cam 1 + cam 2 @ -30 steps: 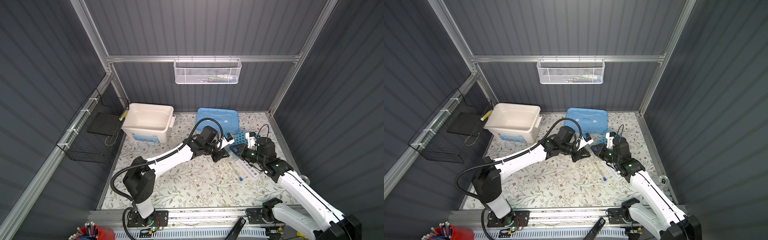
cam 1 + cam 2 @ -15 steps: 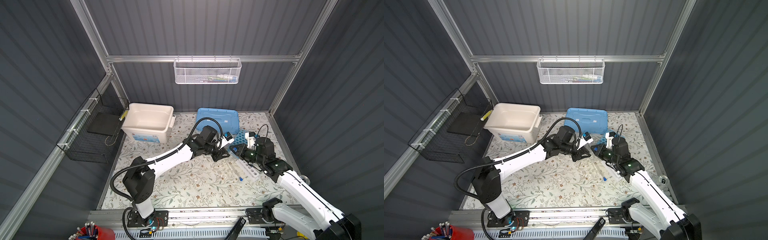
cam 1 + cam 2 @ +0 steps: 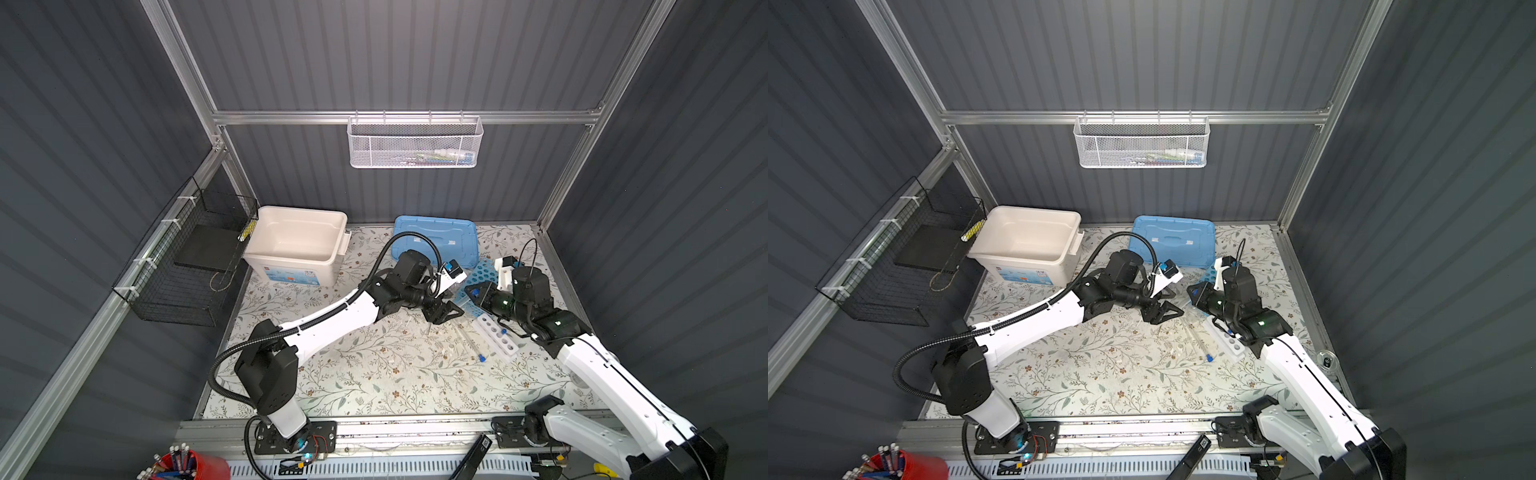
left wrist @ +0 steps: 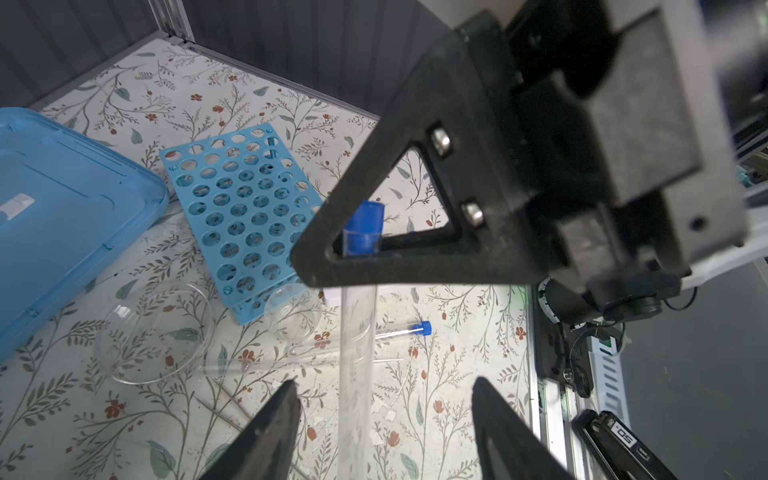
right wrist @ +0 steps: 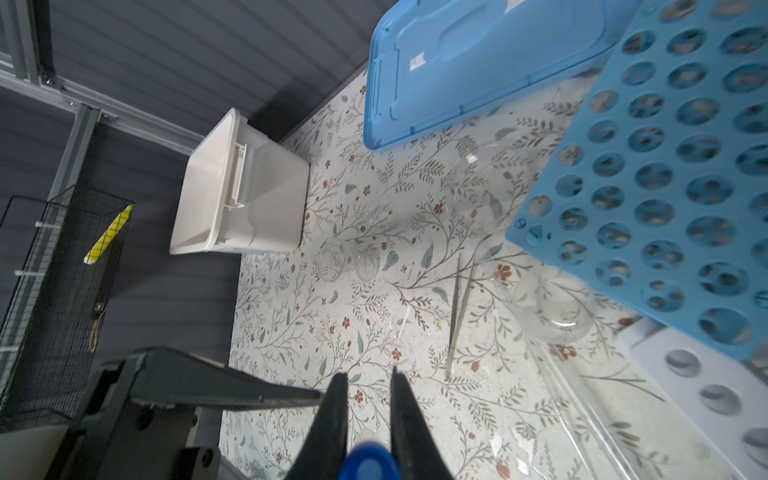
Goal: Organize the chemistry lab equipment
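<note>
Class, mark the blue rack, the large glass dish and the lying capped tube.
Blue rack point(image 4: 249, 205), left wrist view, holed top.
Large glass dish point(image 4: 154, 332), left wrist view, floor.
Lying capped tube point(image 4: 424, 328), left wrist view, cap.

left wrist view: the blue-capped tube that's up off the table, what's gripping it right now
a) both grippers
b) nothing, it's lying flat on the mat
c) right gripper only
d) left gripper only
c: the right gripper is closed on the blue-capped tube near its cap. The left gripper stands wide open on either side of the tube, not touching it.
</note>
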`<act>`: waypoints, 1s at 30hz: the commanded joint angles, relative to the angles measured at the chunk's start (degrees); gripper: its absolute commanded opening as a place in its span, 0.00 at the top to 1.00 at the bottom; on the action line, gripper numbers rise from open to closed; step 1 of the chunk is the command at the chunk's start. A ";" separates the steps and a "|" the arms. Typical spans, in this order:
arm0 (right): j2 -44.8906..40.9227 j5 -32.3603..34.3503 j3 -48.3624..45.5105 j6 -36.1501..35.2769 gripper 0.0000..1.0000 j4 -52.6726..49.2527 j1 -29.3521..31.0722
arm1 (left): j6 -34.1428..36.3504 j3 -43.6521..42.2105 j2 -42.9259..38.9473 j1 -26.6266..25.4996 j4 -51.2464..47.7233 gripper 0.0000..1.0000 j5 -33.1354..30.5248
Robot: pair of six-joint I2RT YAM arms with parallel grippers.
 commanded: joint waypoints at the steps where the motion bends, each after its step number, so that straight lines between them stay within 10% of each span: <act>1: 0.99 8.29 5.58 -6.83 0.86 -9.13 0.25 | -0.59 -0.37 -3.89 0.00 0.34 0.30 -2.88; 9: 6.93 21.92 17.87 -15.02 0.87 -18.89 -0.35 | -2.26 -1.04 -5.56 0.02 -2.02 0.01 -11.04; 30: 24.42 36.90 23.61 -25.74 0.88 -8.78 -6.43 | -1.43 -1.95 -1.69 0.20 -5.20 0.00 -17.76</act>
